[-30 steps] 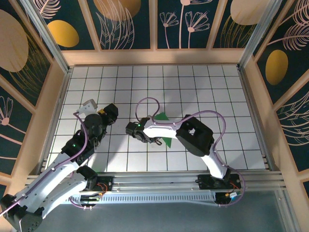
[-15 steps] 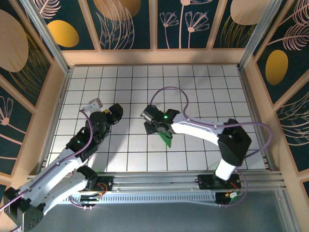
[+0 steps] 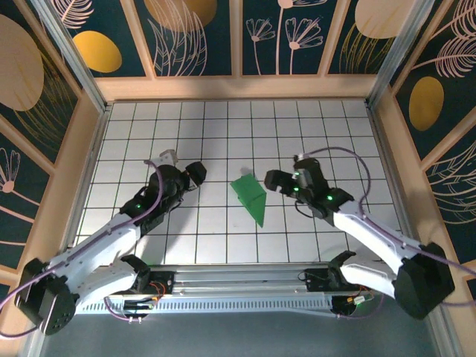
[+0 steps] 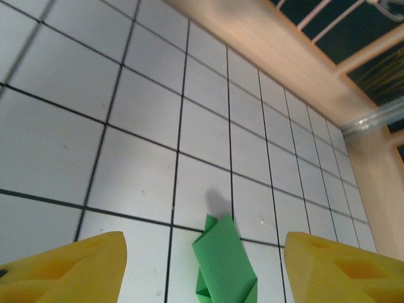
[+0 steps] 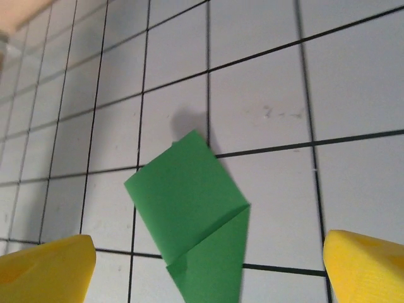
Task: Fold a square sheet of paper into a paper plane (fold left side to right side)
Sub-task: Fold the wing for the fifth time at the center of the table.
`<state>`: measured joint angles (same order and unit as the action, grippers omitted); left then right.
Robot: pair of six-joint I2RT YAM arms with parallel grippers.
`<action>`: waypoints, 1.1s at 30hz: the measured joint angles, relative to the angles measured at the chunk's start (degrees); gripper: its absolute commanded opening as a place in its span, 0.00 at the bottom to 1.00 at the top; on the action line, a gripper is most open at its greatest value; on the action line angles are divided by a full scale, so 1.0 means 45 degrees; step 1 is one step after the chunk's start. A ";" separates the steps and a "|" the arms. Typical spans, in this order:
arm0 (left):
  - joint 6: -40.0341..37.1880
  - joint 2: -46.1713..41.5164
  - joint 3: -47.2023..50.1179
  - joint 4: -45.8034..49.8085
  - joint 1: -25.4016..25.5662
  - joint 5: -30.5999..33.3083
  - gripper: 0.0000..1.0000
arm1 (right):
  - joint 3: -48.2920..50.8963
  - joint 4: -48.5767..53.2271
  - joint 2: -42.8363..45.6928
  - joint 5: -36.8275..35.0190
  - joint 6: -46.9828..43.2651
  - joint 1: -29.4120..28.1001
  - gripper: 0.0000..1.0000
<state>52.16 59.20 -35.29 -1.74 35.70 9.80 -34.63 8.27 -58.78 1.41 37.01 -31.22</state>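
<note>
The square sheet of paper, bright green, lies folded into a pointed dart, the paper plane (image 3: 249,196), flat on the white grid tiles with its tip toward the near edge. It lies free, with no gripper touching it. My left gripper (image 3: 195,172) hovers to its left, open, with the plane (image 4: 225,262) ahead between the yellow fingers (image 4: 63,270). My right gripper (image 3: 274,180) is just right of the paper, open wide. In the right wrist view the layered creases of the plane (image 5: 189,208) show, and the yellow fingers (image 5: 367,270) stand far apart on either side of it.
The white grid floor (image 3: 335,134) is boxed in by a wooden rim (image 3: 238,88) and patterned walls. A purple cable (image 3: 335,152) loops above the right arm. The arm bases sit on a metal rail (image 3: 238,286) at the near edge.
My right gripper has opened, let go of the green paper and drawn back to the right. My left arm has swung right toward the paper. The paper now lies uncovered.
</note>
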 measured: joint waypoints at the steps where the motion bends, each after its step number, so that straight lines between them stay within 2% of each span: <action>1: 0.0112 0.0379 0.0000 -0.0189 0.0000 -0.0350 0.63 | 0.0617 -0.0403 0.0481 0.0355 0.0330 0.0510 0.94; 6: 0.0806 0.2443 -0.0010 -0.1200 0.0141 -0.2025 0.60 | 0.3070 -0.2069 0.1923 0.1870 0.1904 0.2574 0.94; 10: 0.1253 0.4216 -0.0287 -0.1729 0.0529 -0.3055 0.59 | 0.4226 -0.2929 0.2225 0.2866 0.2875 0.3400 0.94; 16: 0.1996 0.6416 -0.1219 -0.2244 0.1035 -0.3813 0.58 | 0.4473 -0.3526 0.2225 0.3580 0.3303 0.3691 0.94; 23: 0.2482 0.7820 -0.1880 -0.2487 0.1083 -0.4090 0.58 | 0.4469 -0.3536 0.2234 0.3823 0.3240 0.4051 0.94; 33: 0.2701 0.9700 -0.2958 -0.2720 0.1083 -0.4532 0.46 | 0.4469 -0.3502 0.2259 0.4143 0.3196 0.4415 0.94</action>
<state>64.31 102.85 -48.60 -13.98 40.58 -10.59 -14.52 -7.49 -48.62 20.05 51.40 -11.35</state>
